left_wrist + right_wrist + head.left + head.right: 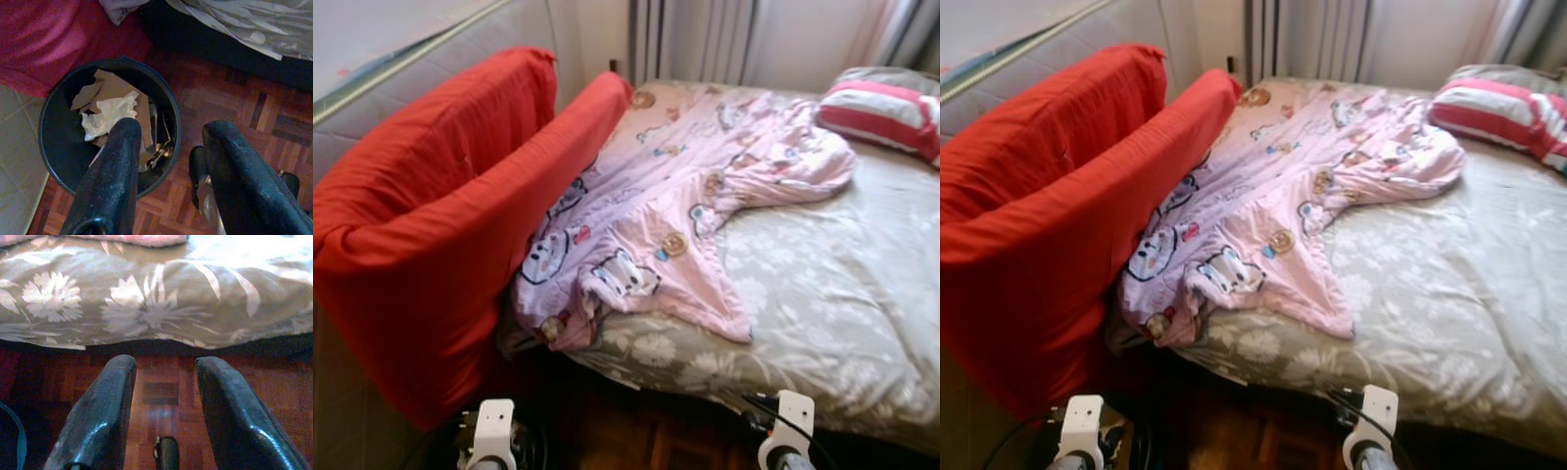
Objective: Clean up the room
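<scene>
Two empty grippers hang open, the left gripper above a round black bin of crumpled paper beside the red mattress, the right gripper near the bed's grey floral sheet, where a careless reach could snag the rumpled pink cartoon-print blanket.

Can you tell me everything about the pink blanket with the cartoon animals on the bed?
The pink blanket looks like soft, thin cloth printed with cartoon cats, bears and small pictures. It lies crumpled and spread unevenly over the grey flowered bedsheet, running from near the striped pillow down to the foot of the bed. One bunched corner hangs over the bed's edge. Its left side presses against the red cushion leaning beside the bed.
</scene>
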